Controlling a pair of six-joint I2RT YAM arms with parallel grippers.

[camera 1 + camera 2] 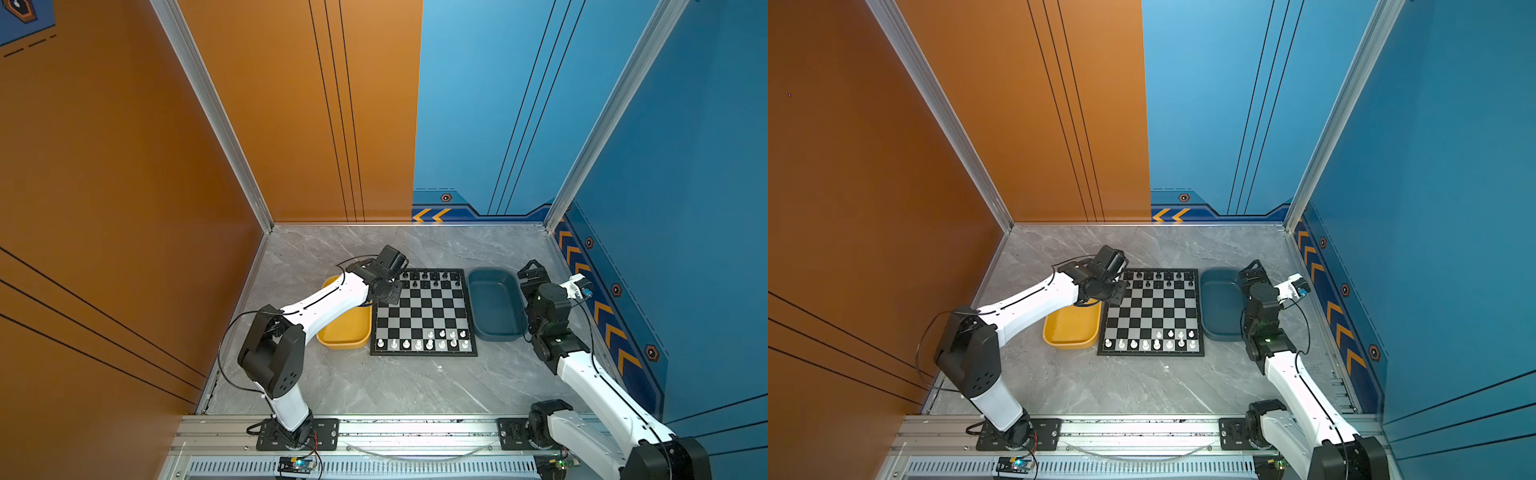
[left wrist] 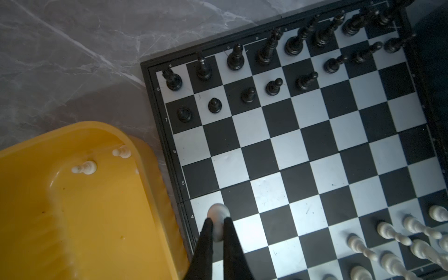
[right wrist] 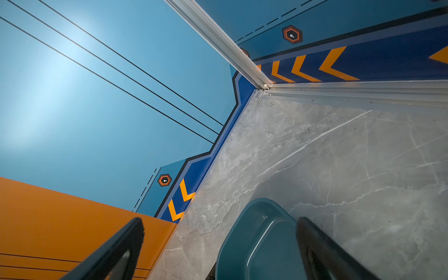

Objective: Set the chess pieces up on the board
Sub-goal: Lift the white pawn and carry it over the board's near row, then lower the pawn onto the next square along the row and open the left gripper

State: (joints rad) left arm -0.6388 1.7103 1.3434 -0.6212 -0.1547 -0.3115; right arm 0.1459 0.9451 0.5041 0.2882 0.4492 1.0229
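Note:
The board (image 1: 422, 316) lies mid-table, also in the left wrist view (image 2: 303, 150). Black chess pieces (image 1: 434, 276) fill its two far rows (image 2: 235, 58). White chess pieces (image 1: 417, 344) line the near row, with four more in the row ahead at the right. My left gripper (image 2: 218, 221) is shut on a white piece (image 2: 218, 213), whose round base shows between the black fingers, over the board's left edge by the yellow tray; in a top view the gripper (image 1: 392, 291) hangs there. My right gripper (image 3: 220, 225) is open and holds nothing, above the blue tray's far end (image 1: 530, 270).
A yellow tray (image 1: 347, 332) sits left of the board, partly under my left arm; two white pawns (image 2: 84, 167) lie in it. A dark blue tray (image 1: 494, 307) is right of the board. Walls enclose the grey marble table on three sides.

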